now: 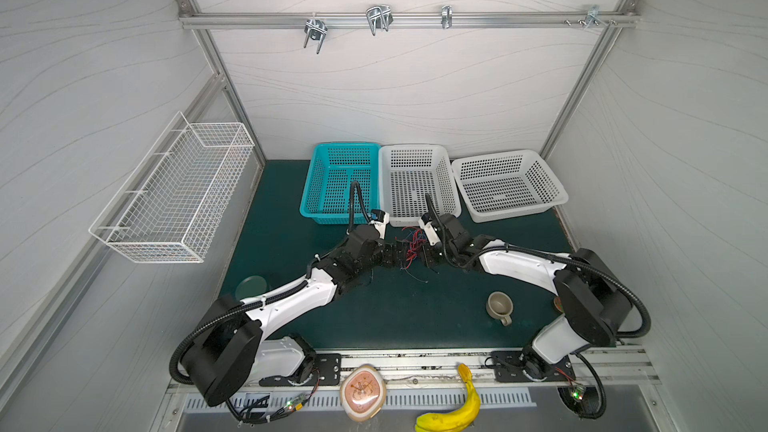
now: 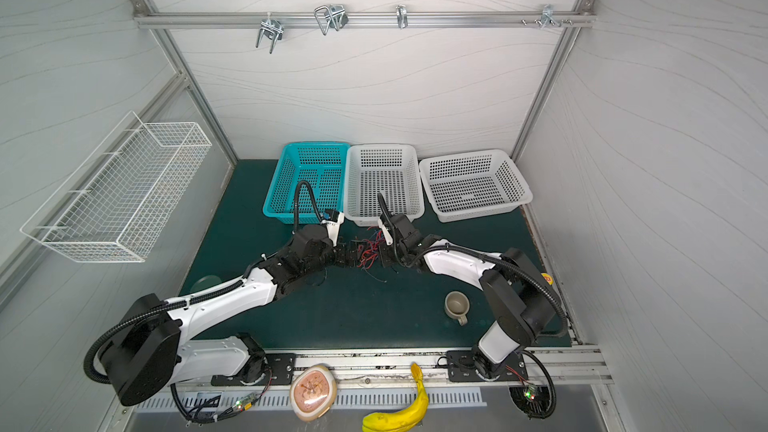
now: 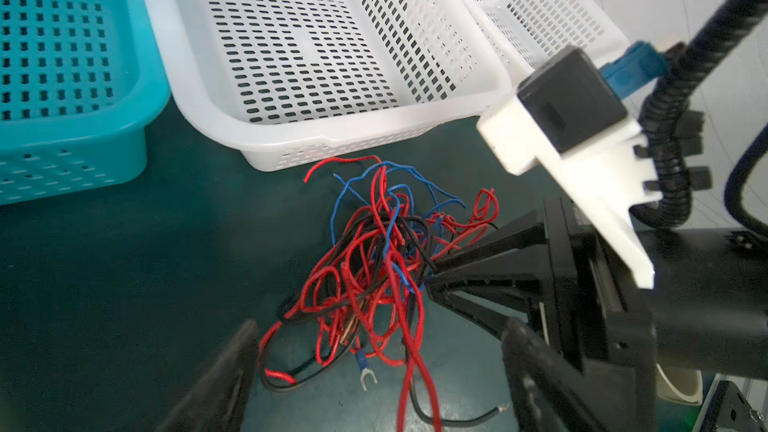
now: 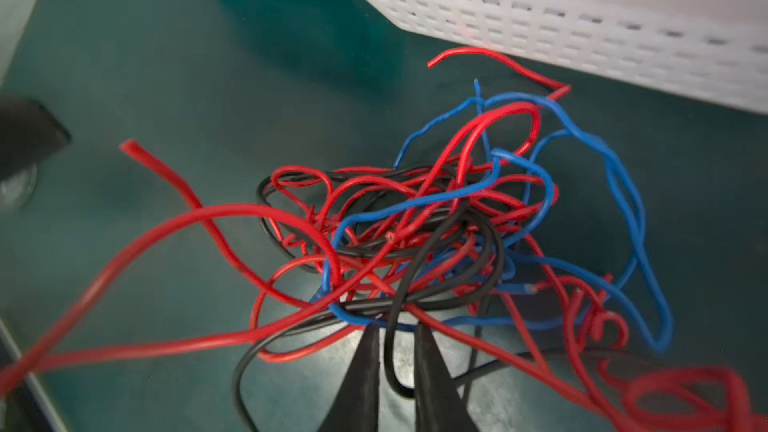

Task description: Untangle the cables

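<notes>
- The cables [image 1: 413, 245] [image 2: 370, 249], a tangled bunch of thin red, blue and black wires, lie on the dark green table mat [image 1: 395, 317] near its middle; in both top views they sit between the two grippers, just in front of the middle white perforated plastic basket [image 1: 415, 148].
- The left gripper [image 1: 402, 252] [image 3: 382, 324] has its jaws spread wide; in the left wrist view its black fingers [image 3: 237, 367] stand on either side of the near edge of the tangle, and I cannot tell whether they touch it.
- The right gripper [image 1: 424, 257] [image 4: 395, 326] has its jaws drawn narrow; in the right wrist view a black wire runs through the slim gap between the tips, with red and blue strands crossing just at them; in the left wrist view the same gripper [image 3: 428, 278] has its tips buried in the side of the bunch, pinching it.
- Loose ends trail from the heap: a blue fork terminal [image 3: 363, 367] lies flat on the mat; a red end [image 4: 457, 54] curls near the white basket's wall, apart from it.
- A teal perforated plastic basket [image 1: 340, 147] stands left of the middle one, and a second white perforated basket [image 1: 511, 156] stands to its right.
- A grey-brown ceramic mug [image 1: 498, 305] stands upright on the mat, well apart from the cables; a yellow banana [image 1: 461, 409] rests at the front edge.
</notes>
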Controlling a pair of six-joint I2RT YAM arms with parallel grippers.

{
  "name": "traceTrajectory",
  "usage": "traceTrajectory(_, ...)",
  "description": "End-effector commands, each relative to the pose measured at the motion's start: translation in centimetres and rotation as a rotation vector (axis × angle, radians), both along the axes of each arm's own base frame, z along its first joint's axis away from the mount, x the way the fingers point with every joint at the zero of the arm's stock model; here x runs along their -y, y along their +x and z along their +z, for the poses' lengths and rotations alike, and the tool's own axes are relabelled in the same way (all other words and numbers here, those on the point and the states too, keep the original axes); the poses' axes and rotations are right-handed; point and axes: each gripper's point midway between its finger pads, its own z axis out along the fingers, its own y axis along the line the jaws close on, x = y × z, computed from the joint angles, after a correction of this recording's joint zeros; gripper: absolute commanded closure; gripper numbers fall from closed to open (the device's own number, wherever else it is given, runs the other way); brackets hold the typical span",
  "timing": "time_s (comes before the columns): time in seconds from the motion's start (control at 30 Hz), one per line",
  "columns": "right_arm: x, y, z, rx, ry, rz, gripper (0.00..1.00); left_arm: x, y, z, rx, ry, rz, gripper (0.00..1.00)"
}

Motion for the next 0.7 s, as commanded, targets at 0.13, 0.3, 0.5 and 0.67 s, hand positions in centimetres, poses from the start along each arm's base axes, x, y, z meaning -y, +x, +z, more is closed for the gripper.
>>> traceTrajectory(0.13,-1.0,0.4,1.5,0.036,0.024,0.008,1.0,1.4,0.4,0.2,-0.016,0.01,-0.024,0.08)
traceTrajectory(0.3,-1.0,0.3,3.7,0.083,0.055,0.021,1.0,1.4,0.3,-1.3,-0.049,0.036,-0.024,0.09)
traceTrajectory(0.5,-1.5,0.1,7.1,0.146,0.15,0.04,1.0,1.7,0.9,-3.5,-0.111,0.082,-0.011,0.3)
traceTrajectory(0.67,-1.8,-0.3,9.4,0.186,0.205,0.067,1.0,2.5,1.1,-4.3,-0.141,0.071,-0.025,0.5)
